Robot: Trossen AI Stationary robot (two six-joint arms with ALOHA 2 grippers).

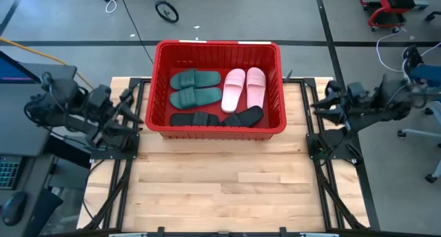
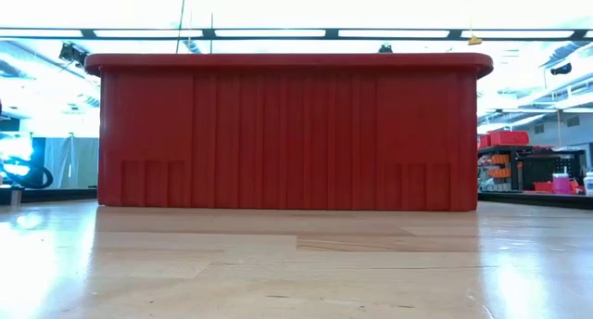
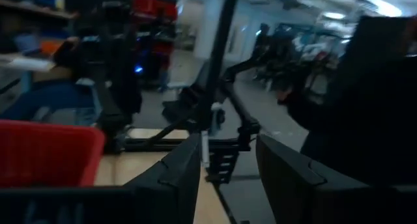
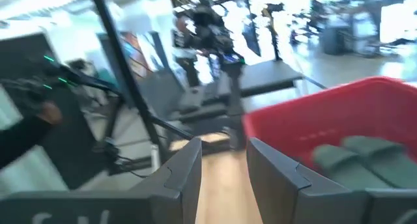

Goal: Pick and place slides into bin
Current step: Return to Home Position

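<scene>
The red bin (image 1: 160, 71) stands at the table's far middle. In it lie two dark green slides (image 1: 196, 87) at the left, two pale pink slides (image 1: 244, 87) at the right, and two black slides (image 1: 217, 118) along the near wall. The bin fills the low view (image 2: 289, 133). My left gripper (image 1: 132, 107) is open and empty at the table's left edge, beside the bin. My right gripper (image 1: 318, 102) is open and empty at the right edge. The right wrist view shows the bin (image 4: 300, 129) and the green slides (image 4: 365, 155).
Bare wooden tabletop (image 1: 220, 182) stretches from the bin to the near edge. Black frame rails (image 1: 117, 182) run along both table sides. The left wrist view shows a corner of the bin (image 3: 45, 152) and the other arm's stand.
</scene>
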